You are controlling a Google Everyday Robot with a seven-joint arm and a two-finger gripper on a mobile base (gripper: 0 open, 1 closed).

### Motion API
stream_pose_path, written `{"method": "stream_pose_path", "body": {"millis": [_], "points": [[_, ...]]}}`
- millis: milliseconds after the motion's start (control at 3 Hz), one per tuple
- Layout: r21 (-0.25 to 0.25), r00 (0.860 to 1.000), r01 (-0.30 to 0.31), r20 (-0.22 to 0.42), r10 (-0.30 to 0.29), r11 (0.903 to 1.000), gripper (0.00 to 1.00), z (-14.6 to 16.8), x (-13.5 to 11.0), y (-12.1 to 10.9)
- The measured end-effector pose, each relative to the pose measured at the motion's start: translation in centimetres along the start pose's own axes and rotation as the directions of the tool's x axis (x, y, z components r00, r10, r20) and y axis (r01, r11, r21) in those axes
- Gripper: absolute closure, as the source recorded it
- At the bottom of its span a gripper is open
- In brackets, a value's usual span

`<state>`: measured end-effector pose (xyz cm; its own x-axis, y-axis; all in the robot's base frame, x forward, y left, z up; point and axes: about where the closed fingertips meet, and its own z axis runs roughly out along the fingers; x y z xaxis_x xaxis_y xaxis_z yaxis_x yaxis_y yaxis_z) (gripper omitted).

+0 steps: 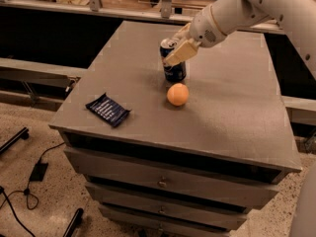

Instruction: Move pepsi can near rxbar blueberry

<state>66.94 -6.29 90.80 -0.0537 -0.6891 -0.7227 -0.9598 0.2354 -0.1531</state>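
Three things sat on the tabletop (232,107): the pepsi can (175,72) at far centre, an orange ball (177,94) just nearer, the rxbar blueberry (108,109) well apart at near left. The hand (173,54) pinched the can's upper part, so this looked like the carrying step; the next move called for a near-left sweep skirting the ball.

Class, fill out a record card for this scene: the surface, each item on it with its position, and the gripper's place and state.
surface: grey cabinet top, with drawers below
pepsi can: upright, towards the far middle of the top
orange ball: just in front of the pepsi can
rxbar blueberry: flat, near the front-left corner, apart from the other two
gripper: at the pepsi can, closed on its upper part, arm reaching in from the right
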Motion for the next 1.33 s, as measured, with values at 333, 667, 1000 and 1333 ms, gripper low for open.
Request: {"method": "stream_pose_path", "body": {"millis": [333,667,1000,1333], "points": [[0.0,1.0,0.0,0.0,0.0,1.0,1.0,0.0,0.0,0.0],[0.005,0.991,0.131,-0.023,-0.131,0.9914,1.0,-0.7,-2.7,1.9],[0.01,0.986,0.163,-0.027,-0.163,0.9865,1.0,-1.2,-3.4,2.4],[0.002,0.987,0.159,0.032,-0.159,0.9872,1.0,-0.9,-4.1,2.3]]}}
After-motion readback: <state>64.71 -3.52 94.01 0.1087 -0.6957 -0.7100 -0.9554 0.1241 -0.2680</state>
